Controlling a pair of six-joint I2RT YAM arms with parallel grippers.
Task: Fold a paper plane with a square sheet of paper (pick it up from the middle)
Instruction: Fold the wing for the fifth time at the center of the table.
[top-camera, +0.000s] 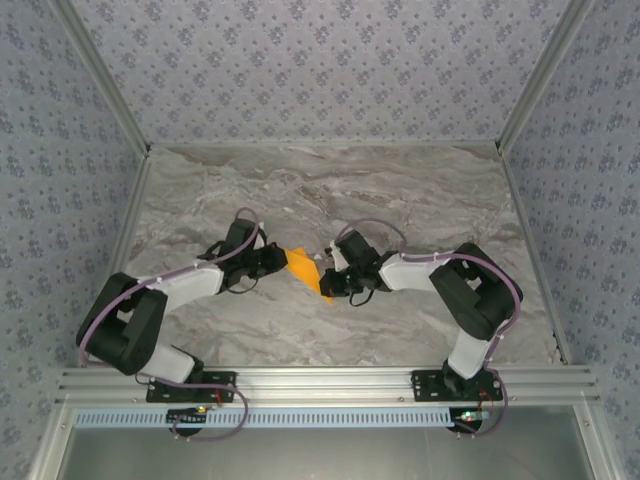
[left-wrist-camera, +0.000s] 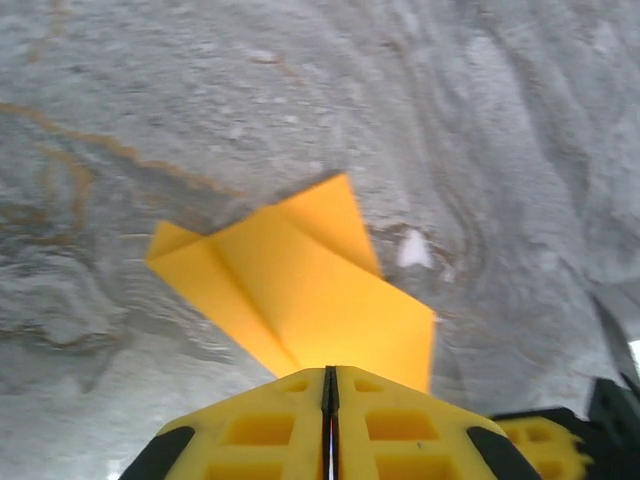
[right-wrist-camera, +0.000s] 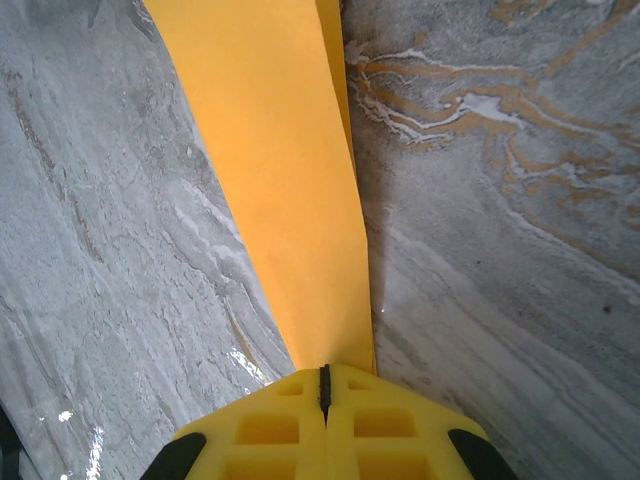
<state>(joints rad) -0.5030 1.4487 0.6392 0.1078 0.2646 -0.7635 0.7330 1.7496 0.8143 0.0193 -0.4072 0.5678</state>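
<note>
**Item:** paper (left-wrist-camera: 300, 290), bright orange, partly folded, held at mid-table between the two arms

**Hidden or cut off:**
- The paper's near edge runs beneath the slightly open left gripper (left-wrist-camera: 330, 372) and is lost there. How many layers lie under the top flaps cannot be made out.
- In the right wrist view the paper is a long strip. Its far end is cut by the top of the frame and its near end is swallowed by the right gripper (right-wrist-camera: 323, 370).
- From above, both grippers cover the paper's ends, leaving a small orange wedge between them. Whether it touches the marble or hangs just over it cannot be told, though a shadow lies beside it.

**End effectors:**
- Left gripper: jaws slightly open over one edge of the paper.
- Right gripper: jaws pressed together on the opposite end.

**Surroundings:**
- Table (top-camera: 420, 190): grey and tan veined marble, glossy in patches.
- Cables (top-camera: 370, 222) loop over both arms.
- A blurred yellow and black part of the right gripper sits at the lower right corner of the left wrist view.

**Edges and room:**
- Patterned walls (top-camera: 320, 70) close the left, far and right sides.
- A metal rail (top-camera: 330, 380) carrying the arm bases bounds the near side.
- Bare marble spreads beyond the grippers toward the far wall and to either side
</note>
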